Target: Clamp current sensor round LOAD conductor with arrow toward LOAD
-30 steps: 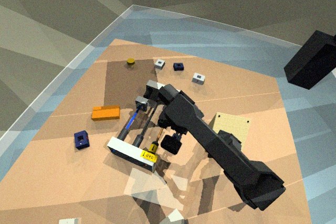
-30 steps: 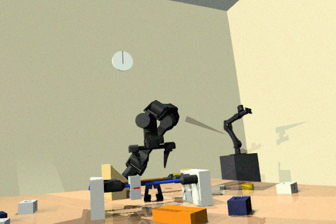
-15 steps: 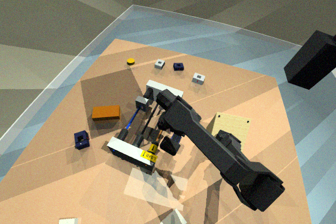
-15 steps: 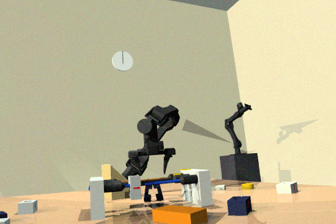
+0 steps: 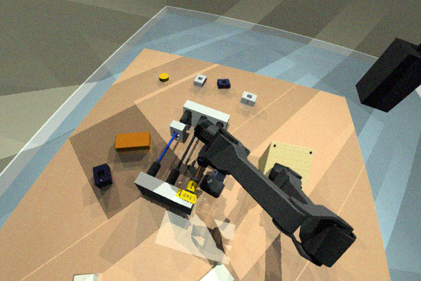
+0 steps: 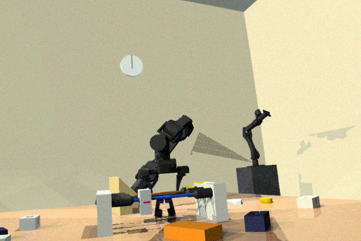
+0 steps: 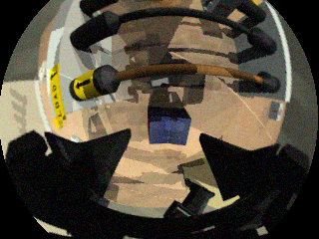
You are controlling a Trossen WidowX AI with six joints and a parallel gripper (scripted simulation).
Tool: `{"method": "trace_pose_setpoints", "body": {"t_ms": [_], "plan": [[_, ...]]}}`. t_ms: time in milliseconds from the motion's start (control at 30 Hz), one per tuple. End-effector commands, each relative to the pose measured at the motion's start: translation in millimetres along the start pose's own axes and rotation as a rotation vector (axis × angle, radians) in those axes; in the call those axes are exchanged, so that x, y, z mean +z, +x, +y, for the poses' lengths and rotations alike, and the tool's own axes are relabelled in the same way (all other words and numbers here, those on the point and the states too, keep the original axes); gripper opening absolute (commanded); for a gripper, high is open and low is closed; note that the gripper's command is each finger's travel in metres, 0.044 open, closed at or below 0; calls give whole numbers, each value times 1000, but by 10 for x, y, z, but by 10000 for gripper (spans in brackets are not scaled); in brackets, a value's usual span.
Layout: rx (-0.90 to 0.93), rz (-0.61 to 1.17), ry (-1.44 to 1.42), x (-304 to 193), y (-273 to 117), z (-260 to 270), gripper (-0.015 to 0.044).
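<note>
The open sensor (image 6: 164, 203) (image 7: 171, 126) is dark blue and stands on the table beside the brown LOAD conductor, its jaws spread upward. Its arrow cannot be made out. The LOAD conductor (image 7: 184, 69) runs between two white blocks. Near one end it has a yellow sleeve (image 5: 192, 185) (image 7: 85, 86) with a black arrow, beside the yellow LOAD tag (image 5: 187, 197) (image 7: 57, 97). My gripper (image 7: 166, 134) is open and empty, above the table at the sensor's side of the conductors. In the wrist view the sensor appears between and beyond the fingertips. The arm partly hides this area in the top view.
White end blocks (image 5: 163, 193) (image 6: 104, 213) hold the conductors. A white sensor (image 5: 177, 130) (image 6: 144, 201) sits around the blue conductor. An orange box (image 5: 132, 141) (image 6: 189, 229) and a closed dark blue sensor (image 5: 102, 177) (image 6: 256, 221) lie beyond. A cream board (image 5: 292, 154) stands near the arm.
</note>
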State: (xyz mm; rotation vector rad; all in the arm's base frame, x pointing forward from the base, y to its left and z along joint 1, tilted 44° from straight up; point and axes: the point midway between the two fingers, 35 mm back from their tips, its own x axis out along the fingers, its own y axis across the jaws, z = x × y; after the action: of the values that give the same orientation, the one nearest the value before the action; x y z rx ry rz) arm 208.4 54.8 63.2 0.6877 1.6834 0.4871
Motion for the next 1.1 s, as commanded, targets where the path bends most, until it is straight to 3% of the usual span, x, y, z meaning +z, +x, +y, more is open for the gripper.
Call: {"method": "trace_pose_setpoints", "body": {"t_ms": [0, 133, 300, 733, 1000, 1067], "plan": [[4, -2, 1, -5, 51, 6, 440], [5, -1, 1, -12, 112, 8, 440], [1, 1, 0, -8, 80, 2, 309], [1, 1, 0, -8, 80, 2, 222], [-3, -2, 1, 26, -178, -2, 12], [-3, -3, 2, 32, -277, -3, 0]]}}
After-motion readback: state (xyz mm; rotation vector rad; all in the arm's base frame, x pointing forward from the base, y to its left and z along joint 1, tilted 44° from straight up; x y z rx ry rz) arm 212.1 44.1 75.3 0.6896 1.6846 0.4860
